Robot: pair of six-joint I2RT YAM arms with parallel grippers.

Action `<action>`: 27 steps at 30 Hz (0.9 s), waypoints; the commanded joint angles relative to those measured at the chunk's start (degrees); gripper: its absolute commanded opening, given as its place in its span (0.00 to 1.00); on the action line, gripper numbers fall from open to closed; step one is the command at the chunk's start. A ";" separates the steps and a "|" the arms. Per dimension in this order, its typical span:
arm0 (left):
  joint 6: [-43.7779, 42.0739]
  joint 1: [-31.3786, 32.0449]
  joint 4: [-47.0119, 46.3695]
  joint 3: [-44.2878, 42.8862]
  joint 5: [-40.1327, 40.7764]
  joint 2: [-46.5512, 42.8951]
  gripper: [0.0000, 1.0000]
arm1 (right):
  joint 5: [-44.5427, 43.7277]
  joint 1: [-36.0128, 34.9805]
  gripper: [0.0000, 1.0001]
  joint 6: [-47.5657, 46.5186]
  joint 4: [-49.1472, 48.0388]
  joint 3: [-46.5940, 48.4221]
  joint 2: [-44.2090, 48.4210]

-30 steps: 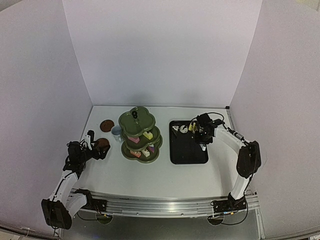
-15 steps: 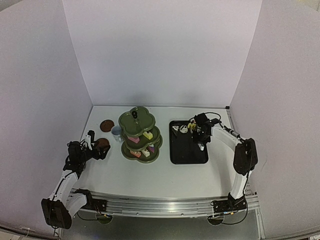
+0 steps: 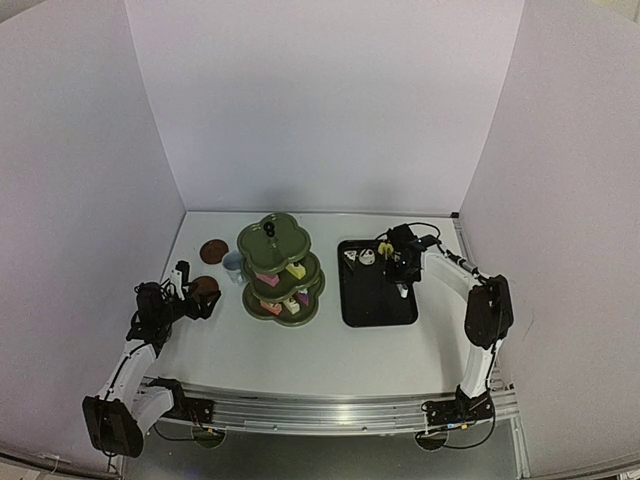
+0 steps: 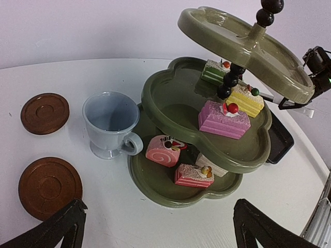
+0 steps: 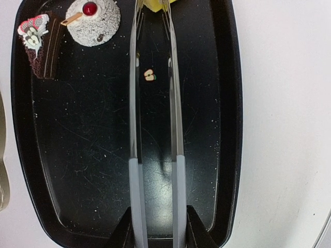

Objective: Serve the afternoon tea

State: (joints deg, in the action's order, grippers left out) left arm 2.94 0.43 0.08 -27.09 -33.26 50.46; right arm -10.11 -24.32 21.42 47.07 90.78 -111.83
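Currently, the right gripper [image 5: 158, 233] pinches metal tongs [image 5: 133, 129], their tips either side of a yellow cake [image 5: 155, 4] at the far edge of the black tray [image 5: 67, 155]. The left gripper [image 4: 160, 227] hangs spread wide near the left edge of the tabletop [image 3: 330, 350]. Next, probably: squeeze gently, then lift towards the green stand [image 3: 280, 270].

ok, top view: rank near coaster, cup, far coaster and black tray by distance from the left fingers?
1. near coaster, right beside the left fingers.
2. cup and far coaster, both further back on the left; too close to call.
3. black tray, across on the right, past the stand.
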 commanded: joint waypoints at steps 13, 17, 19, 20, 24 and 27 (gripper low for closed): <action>-0.73 -0.07 -0.43 -1.72 0.35 -0.36 1.00 | -3.32 0.00 0.00 0.50 -2.62 -1.46 3.63; -0.58 -0.07 -0.63 -1.61 0.32 -0.07 1.00 | -2.73 -0.05 0.00 -0.66 -3.72 -3.84 6.97; -0.54 -0.07 -0.94 -1.64 0.27 0.15 1.00 | -2.75 -0.07 0.00 -0.98 -3.89 -4.96 7.91; -0.52 -0.07 -1.08 -1.62 0.25 0.25 1.00 | -2.87 -0.06 0.00 -1.15 -3.92 -5.44 8.28; -0.52 -0.07 -1.22 -1.66 0.15 0.44 1.00 | -2.88 -0.09 0.00 -1.32 -3.92 -6.51 9.36; -0.54 -0.07 -1.15 -1.69 0.09 0.35 1.00 | -2.48 -0.68 0.00 -2.88 -3.92 -6.16 10.67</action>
State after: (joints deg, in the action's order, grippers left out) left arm 2.94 0.43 0.01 -27.09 -33.23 50.74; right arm -11.86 -24.32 20.65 45.03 84.39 -105.23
